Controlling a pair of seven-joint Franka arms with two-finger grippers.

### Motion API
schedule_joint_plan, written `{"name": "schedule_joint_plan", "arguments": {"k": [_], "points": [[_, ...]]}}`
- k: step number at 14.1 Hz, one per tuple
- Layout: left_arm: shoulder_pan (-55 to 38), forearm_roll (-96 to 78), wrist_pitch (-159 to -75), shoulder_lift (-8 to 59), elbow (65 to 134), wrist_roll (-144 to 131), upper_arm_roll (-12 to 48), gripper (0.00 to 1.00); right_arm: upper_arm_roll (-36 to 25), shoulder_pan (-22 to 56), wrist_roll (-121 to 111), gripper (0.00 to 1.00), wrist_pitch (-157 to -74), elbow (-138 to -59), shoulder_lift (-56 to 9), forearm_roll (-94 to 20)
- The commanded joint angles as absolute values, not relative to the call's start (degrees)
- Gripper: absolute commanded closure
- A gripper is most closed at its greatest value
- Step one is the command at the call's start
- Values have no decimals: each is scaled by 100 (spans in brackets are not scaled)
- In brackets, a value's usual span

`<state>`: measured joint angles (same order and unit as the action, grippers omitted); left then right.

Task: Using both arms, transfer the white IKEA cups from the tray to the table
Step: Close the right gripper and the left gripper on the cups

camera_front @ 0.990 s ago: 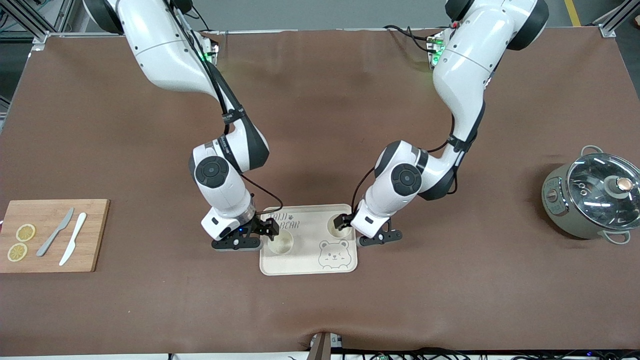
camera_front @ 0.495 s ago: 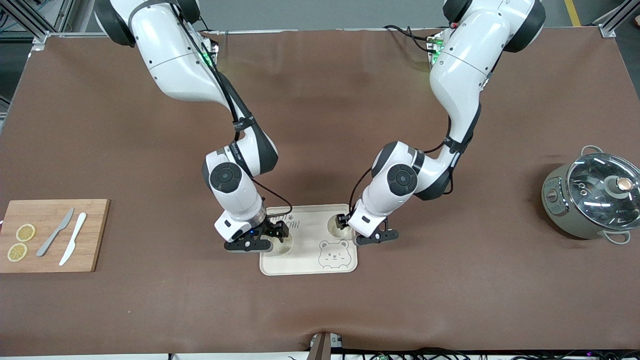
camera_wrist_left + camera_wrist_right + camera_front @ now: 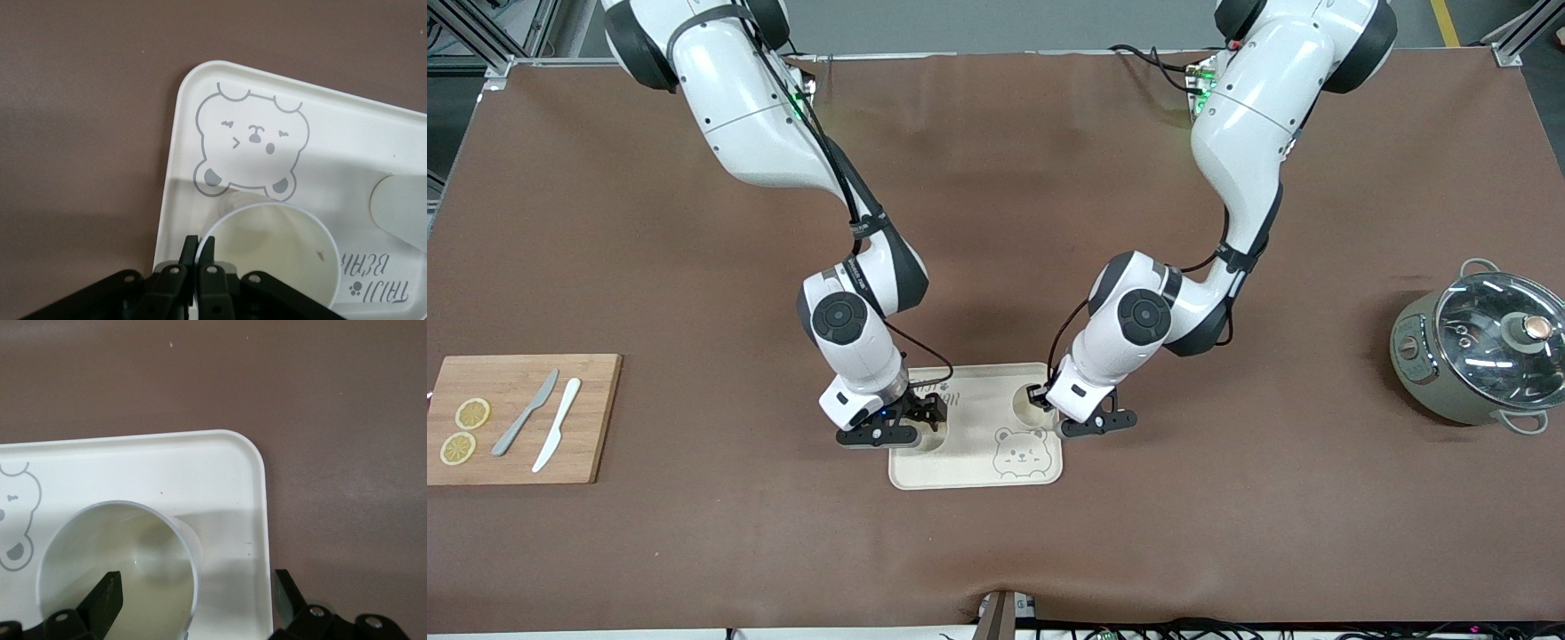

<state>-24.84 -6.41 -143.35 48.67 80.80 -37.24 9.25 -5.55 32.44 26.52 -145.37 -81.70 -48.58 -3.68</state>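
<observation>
While both grippers sit low over the tray point(image 3: 969, 476), each white cup stands on it

Left gripper point(image 3: 198, 248) pinches, seemingly, the rim of one cup point(image 3: 270, 250); right gripper point(image 3: 197, 590) straddles the other cup's point(image 3: 117, 567) wall, fingers spread

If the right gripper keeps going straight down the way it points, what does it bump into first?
Most likely the cup. The right gripper hangs open, with one finger over the cup's mouth and the other outside its wall. It straddles the rim, and the tray lies underneath. Depth is hard to judge.
</observation>
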Motion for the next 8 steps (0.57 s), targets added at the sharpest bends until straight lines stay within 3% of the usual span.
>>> {"name": "schedule_joint_plan", "arguments": {"k": [1, 5, 8], "points": [[-2549, -738, -14396, 4904, 7980, -3806, 879, 100, -580, 3296, 2759, 21, -14520, -7963, -4948, -466], [-2479, -686, -14196, 4694, 7937, -3797, 853, 100, -519, 3296, 2812, 60, -14520, -7919, -4948, -466], [-2452, -642, -13441, 4457, 7901, -3745, 669, 100, -519, 3305, 2830, 87, -14520, -7901, -4939, -466]]}}
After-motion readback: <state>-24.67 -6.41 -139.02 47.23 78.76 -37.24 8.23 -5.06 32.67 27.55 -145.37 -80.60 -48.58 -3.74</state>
